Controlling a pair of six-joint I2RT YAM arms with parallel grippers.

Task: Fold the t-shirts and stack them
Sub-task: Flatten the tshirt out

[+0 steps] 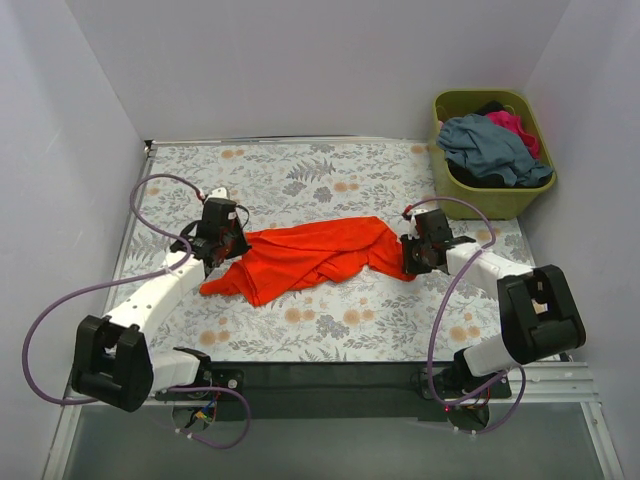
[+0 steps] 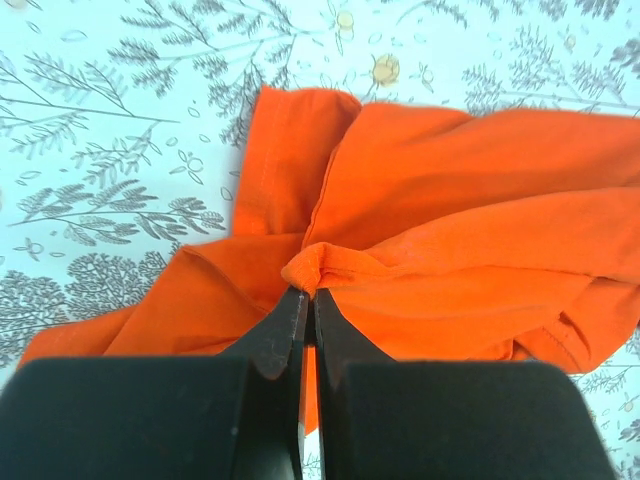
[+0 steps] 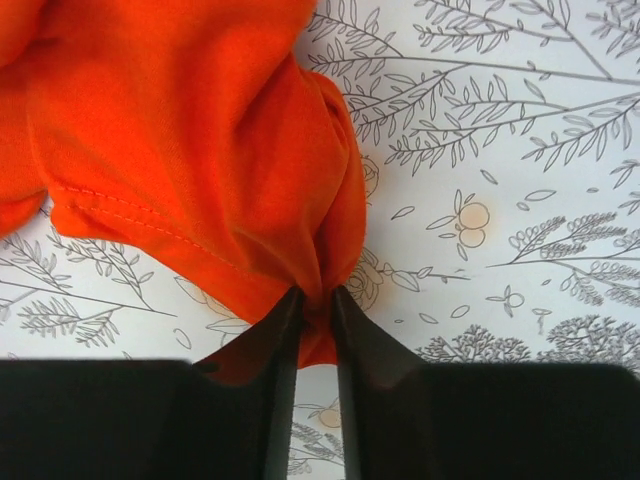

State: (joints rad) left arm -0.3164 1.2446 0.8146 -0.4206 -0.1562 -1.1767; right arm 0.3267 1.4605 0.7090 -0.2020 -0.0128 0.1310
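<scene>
The far half of the surface (image 1: 300, 170), between the orange-red t-shirt (image 1: 310, 255) and the back wall (image 1: 300, 60), lies open up to the olive-green basket (image 1: 495, 203) in the far right corner. The t-shirt spans the middle band; the left end effector (image 2: 305, 305) is clamped on one end and the right end effector (image 3: 316, 300) is closing on the other. A passable strip runs between the cloth and the near edge. The left wall (image 1: 60, 150) and right wall (image 1: 590, 120) bound the flanks. Purple cables (image 1: 60, 300) loop beside each arm.
</scene>
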